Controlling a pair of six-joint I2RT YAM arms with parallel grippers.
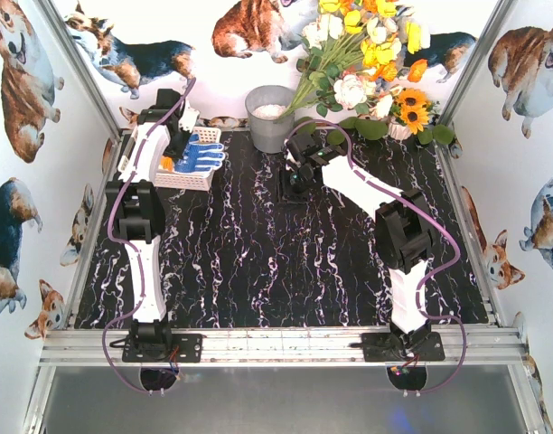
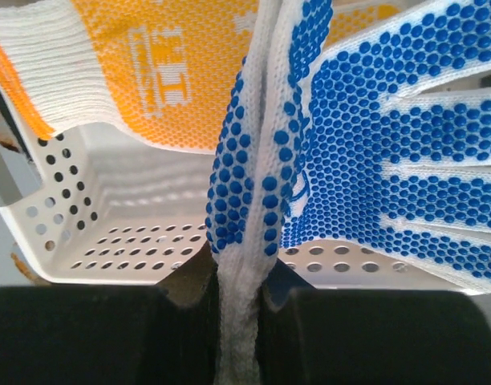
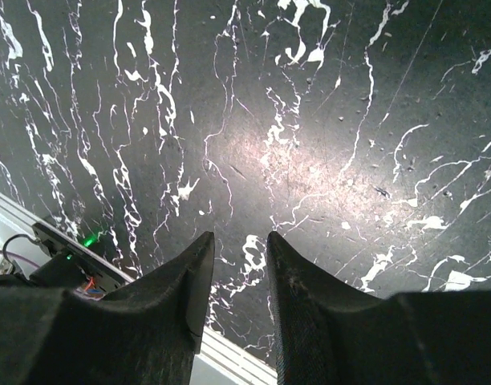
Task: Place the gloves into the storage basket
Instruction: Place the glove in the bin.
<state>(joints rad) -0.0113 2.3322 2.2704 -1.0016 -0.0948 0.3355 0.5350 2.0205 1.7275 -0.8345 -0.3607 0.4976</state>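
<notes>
Grip verified: my left claw [image 2: 239,282] is clamped on the blue-dotted glove [image 2: 374,160], holding it over the storage basket [image 2: 109,228] just ahead, apparently for release beside the yellow-dotted glove [image 2: 165,72]. Meanwhile my right claw [image 3: 239,241] stands slightly parted, empty.

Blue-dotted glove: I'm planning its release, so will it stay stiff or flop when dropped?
Probably floppy: the blue-dotted glove creases where the left gripper pinches it. Its raised dots likely resist sliding. The thin knit suggests it is light.
</notes>
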